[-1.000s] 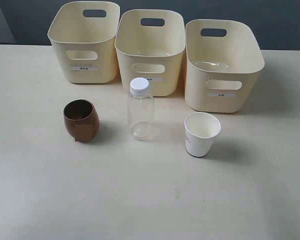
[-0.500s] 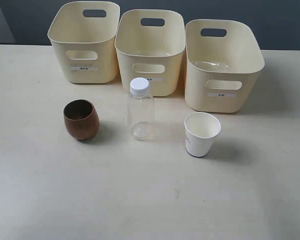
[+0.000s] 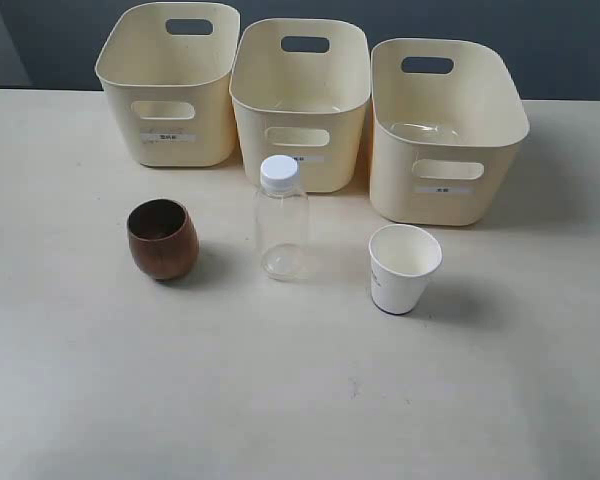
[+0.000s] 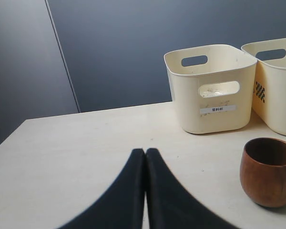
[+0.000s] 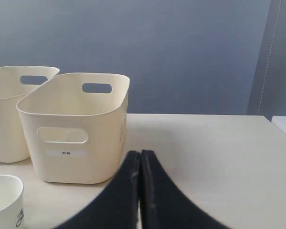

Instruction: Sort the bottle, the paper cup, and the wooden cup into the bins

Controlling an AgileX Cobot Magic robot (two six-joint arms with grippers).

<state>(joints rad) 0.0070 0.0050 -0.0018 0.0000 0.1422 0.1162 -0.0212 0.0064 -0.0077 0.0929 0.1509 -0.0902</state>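
Exterior view: three cream bins (image 3: 168, 85) stand in a row at the far side of a pale table (image 3: 300, 400), each with an oval handle cut-out and a small front label. Nearer, three items stand upright in a line, apart from one another. The wooden cup (image 3: 163, 239) is on the left, in front of the left bin. The bottle (image 3: 281, 217), clear with a white cap, is in the middle, just in front of the middle bin. The paper cup (image 3: 403, 268) is on the right, in front of the right bin. No arm shows here.

Left wrist view: the left gripper (image 4: 145, 155) has its dark fingers pressed together, holding nothing. The wooden cup (image 4: 268, 171) sits beside it; two bins (image 4: 210, 87) stand beyond.

Right wrist view: the right gripper (image 5: 140, 157) also has its fingers together, empty. A bin (image 5: 76, 126) stands close, with the paper cup's (image 5: 5, 200) rim in front of it.
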